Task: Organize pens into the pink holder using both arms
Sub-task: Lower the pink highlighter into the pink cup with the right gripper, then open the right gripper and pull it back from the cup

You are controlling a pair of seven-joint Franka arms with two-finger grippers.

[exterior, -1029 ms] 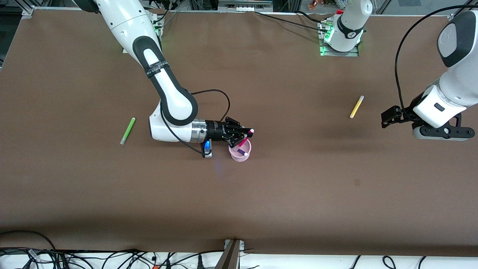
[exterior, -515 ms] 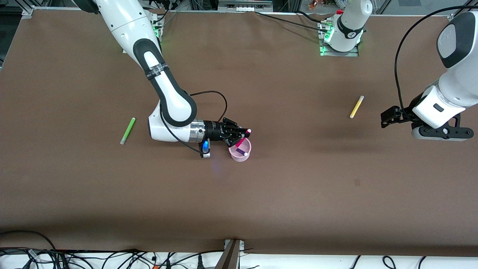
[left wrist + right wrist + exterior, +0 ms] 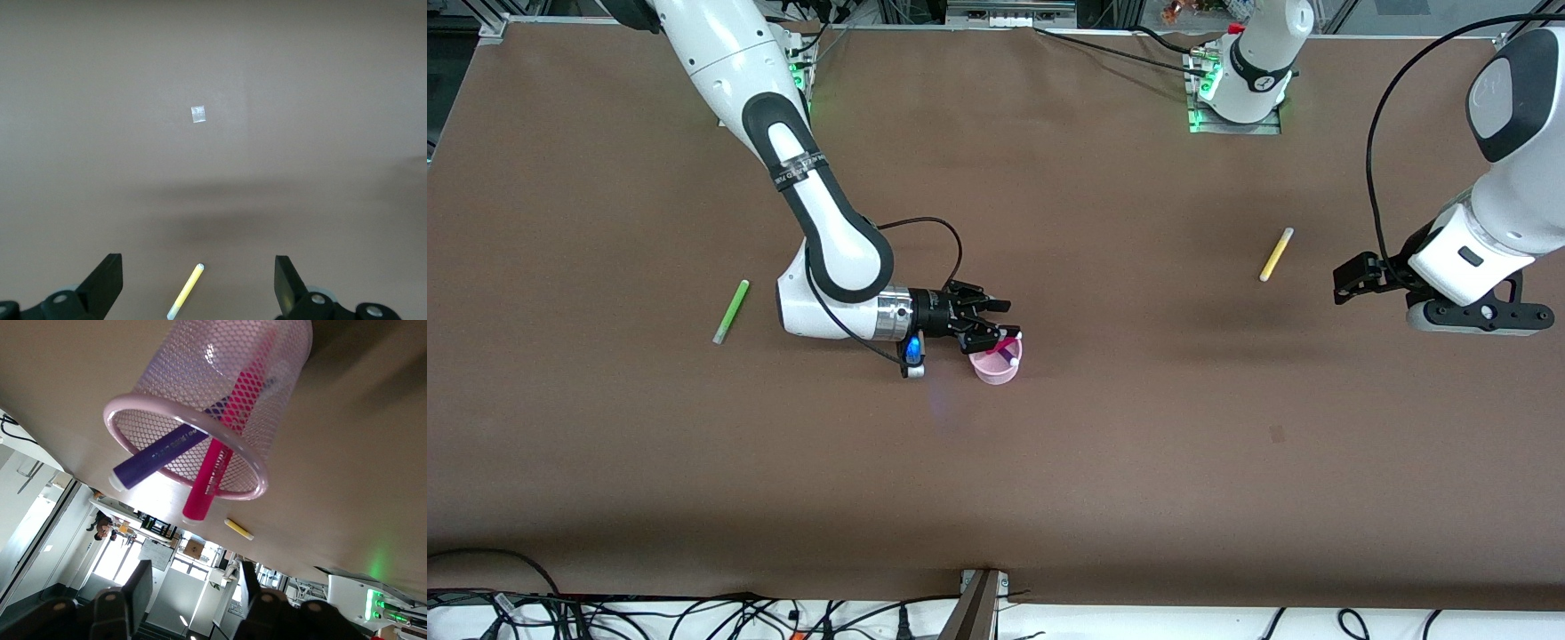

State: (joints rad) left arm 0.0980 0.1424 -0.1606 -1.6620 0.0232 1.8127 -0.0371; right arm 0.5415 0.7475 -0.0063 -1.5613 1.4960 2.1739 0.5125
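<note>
On the brown table point(image 3: 1049, 462), the pink holder point(image 3: 997, 363) stands nearest the front camera, holding my purple pen point(image 3: 160, 450) and magenta pen point(image 3: 217, 463), both leaning on its rim. My right gripper point(image 3: 996, 324) hovers just beside and above the rim, fingers apart and holding nothing. The green pen point(image 3: 731, 311) lies toward my right arm's end. Toward my left arm's end my left gripper point(image 3: 1352, 277) waits above the table, fingers apart. Farthest lies the yellow pen point(image 3: 1276, 254).
</note>
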